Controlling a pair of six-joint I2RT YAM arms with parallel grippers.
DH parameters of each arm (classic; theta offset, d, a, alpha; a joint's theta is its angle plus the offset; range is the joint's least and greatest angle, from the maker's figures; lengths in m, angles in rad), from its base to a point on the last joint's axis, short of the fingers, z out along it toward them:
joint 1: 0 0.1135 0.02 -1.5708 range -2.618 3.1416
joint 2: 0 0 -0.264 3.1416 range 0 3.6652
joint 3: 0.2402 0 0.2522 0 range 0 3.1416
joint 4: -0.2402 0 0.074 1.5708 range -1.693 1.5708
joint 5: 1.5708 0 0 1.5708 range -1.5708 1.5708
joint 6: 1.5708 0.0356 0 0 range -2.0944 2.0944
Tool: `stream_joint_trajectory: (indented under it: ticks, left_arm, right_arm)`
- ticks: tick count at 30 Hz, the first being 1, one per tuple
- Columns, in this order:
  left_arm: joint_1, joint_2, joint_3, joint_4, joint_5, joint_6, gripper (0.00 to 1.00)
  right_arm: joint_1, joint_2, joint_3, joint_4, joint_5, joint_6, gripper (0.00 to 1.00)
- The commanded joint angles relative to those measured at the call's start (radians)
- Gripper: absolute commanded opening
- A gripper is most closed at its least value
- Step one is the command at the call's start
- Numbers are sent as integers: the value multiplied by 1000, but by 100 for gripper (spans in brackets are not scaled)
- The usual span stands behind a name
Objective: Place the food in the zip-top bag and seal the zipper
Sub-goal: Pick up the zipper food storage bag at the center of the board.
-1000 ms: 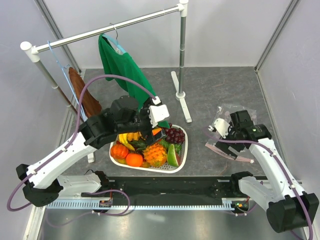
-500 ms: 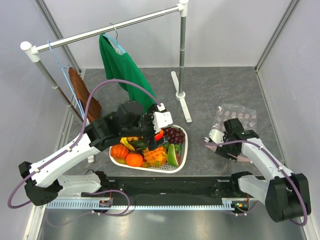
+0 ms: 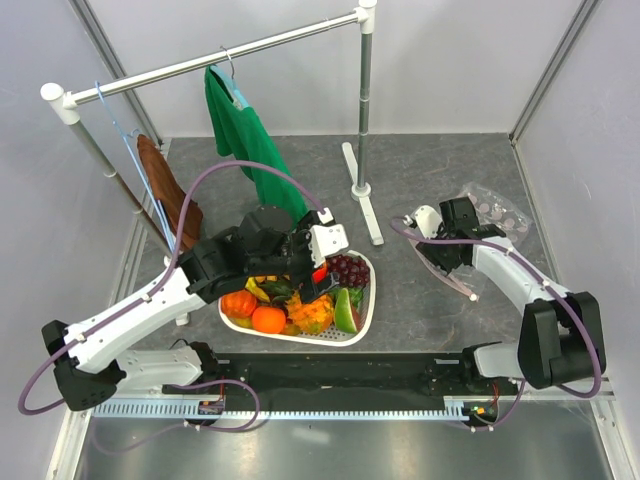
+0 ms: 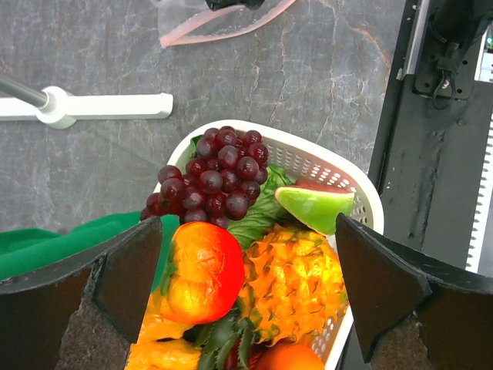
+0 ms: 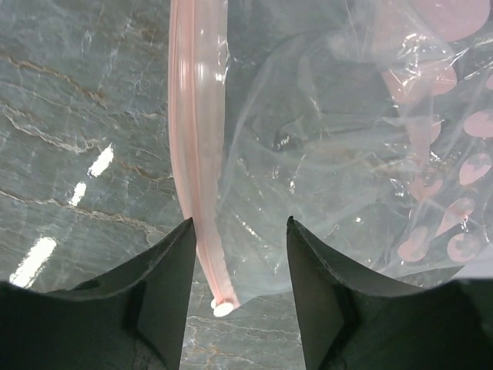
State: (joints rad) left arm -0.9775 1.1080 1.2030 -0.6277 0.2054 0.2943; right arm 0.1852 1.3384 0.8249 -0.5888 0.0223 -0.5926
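Note:
The food lies heaped in a white perforated basket (image 3: 366, 300): purple grapes (image 3: 349, 268), a pineapple (image 3: 310, 310) and an orange pumpkin (image 3: 240, 302). My left gripper (image 3: 316, 272) hovers just above the heap, open wide. In the left wrist view its fingers frame a red-orange fruit (image 4: 200, 270) and the pineapple (image 4: 296, 281), touching neither. The zip-top bag (image 3: 490, 210) lies crumpled at the right. My right gripper (image 3: 447, 258) is down at the bag's mouth. Its jaws straddle the end of the pink zipper (image 5: 192, 154) and a corner of clear bag (image 5: 331, 154), with gaps showing on both sides.
A clothes rack spans the back, with a green garment (image 3: 245, 140) hanging beside my left arm and a brown one (image 3: 170, 195) at the left. The rack's white foot (image 3: 360, 190) stands between basket and bag. Grey walls close in both sides.
My right gripper has swung back and leftward onto the bag's mouth, and its jaws have narrowed around the zipper end. The left gripper has edged down over the basket, still wide.

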Motion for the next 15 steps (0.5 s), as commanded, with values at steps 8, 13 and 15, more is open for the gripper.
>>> stream_joint_trajectory:
  ticks: [8, 13, 15]
  left_arm:
    - [-4, -2, -51, 86, -21, -142, 100]
    - [-6, -11, -62, 89, -23, -152, 100]
    - [-4, -16, -66, 89, -26, -149, 100]
  right_arm:
    - [-3, -148, -110, 56, 22, 33, 66]
    - [-1, -174, -188, 153, 45, -5, 70]
    - [-1, -165, -211, 191, 63, -18, 70]
